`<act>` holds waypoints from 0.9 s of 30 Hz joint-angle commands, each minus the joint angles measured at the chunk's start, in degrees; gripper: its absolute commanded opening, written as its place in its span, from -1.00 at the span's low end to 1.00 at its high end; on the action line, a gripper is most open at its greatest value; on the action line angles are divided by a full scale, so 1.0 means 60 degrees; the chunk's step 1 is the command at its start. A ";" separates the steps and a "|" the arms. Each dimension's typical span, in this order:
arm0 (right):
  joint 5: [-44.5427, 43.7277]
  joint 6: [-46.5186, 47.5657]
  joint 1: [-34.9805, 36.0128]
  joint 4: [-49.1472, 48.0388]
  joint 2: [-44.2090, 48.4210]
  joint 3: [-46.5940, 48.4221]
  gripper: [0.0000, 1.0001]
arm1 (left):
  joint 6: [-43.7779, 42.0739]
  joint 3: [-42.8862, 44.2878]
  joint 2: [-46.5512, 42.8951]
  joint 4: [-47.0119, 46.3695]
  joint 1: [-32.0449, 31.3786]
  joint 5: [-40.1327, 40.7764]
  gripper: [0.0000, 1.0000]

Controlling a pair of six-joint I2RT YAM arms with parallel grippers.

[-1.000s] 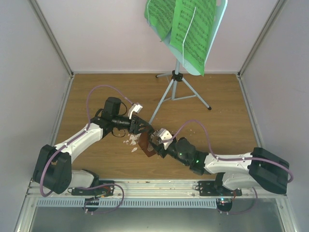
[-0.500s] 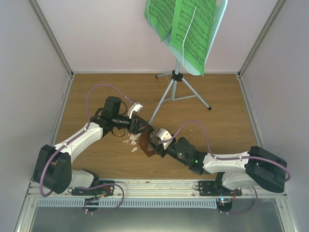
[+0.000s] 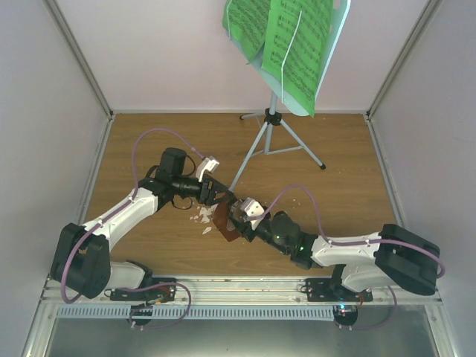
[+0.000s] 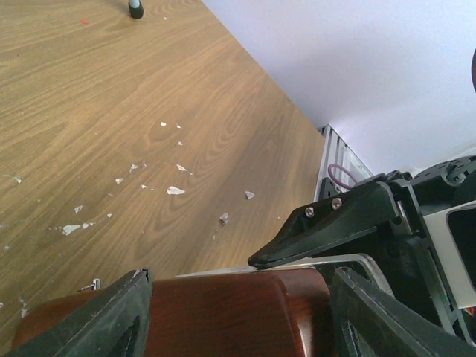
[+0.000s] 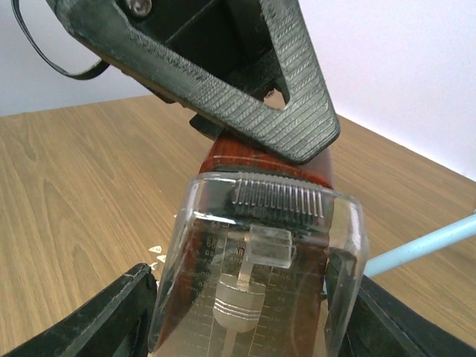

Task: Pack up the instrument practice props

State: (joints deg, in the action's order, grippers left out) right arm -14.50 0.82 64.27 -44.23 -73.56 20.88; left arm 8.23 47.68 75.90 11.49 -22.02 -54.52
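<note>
The reddish-brown and clear metronome (image 3: 223, 222) is in the middle of the wooden floor, between both grippers. My right gripper (image 5: 249, 286) is shut on its clear cover (image 5: 260, 223). My left gripper (image 4: 239, 275) straddles the brown body (image 4: 223, 316) from the other side. Its fingers (image 4: 119, 320) lie close against the wood, and I cannot tell if they press it. In the top view the left gripper (image 3: 216, 196) and right gripper (image 3: 236, 219) meet tip to tip. The music stand (image 3: 272, 117) stands at the back on its tripod, holding the green sheet-music pages (image 3: 297, 44).
White crumbs (image 3: 199, 217) lie on the floor beside the metronome, with more crumbs (image 4: 175, 190) in the left wrist view. One stand leg (image 3: 249, 156) slants down close to the grippers, and that leg (image 5: 424, 242) shows in the right wrist view. White walls enclose three sides.
The right arm's shoulder end has shifted slightly left. Both grippers and the metronome stay where they were.
</note>
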 commanded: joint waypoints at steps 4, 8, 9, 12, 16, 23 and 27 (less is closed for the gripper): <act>-0.0059 -0.0113 -0.0044 -0.0788 -0.0391 -0.0122 0.03 | -0.0199 0.0227 -0.0188 -0.0089 0.0080 0.0049 0.31; -0.0086 -0.0349 -0.0043 -0.0858 -0.0467 -0.0290 0.03 | -0.0196 0.0236 -0.0205 -0.0083 0.0080 0.0063 0.31; -0.0097 -0.0423 -0.0047 -0.0861 -0.0489 -0.0324 0.03 | -0.0196 0.0241 -0.0207 -0.0083 0.0092 0.0078 0.31; -0.0076 -0.0590 -0.0037 -0.0861 -0.0598 -0.0401 0.03 | -0.0200 0.0239 -0.0237 -0.0085 0.0089 0.0133 0.32; -0.0089 -0.0662 -0.0046 -0.0865 -0.0764 -0.0451 0.02 | -0.0187 0.0249 -0.0514 -0.0046 0.0187 0.0800 0.35; -0.0055 -0.0440 -0.0032 -0.0584 -0.0880 -0.0343 0.03 | 0.0296 -0.0184 -0.1643 -0.0727 0.1492 0.1136 0.57; -0.0009 -0.0387 -0.0032 -0.0425 -0.0986 -0.0277 0.04 | 0.0285 -0.0176 -0.1720 -0.0683 0.1708 0.1127 0.66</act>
State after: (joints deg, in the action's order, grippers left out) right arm -14.87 -0.97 64.16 -50.63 -77.56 19.53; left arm 9.63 47.35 66.19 9.91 -12.64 -48.45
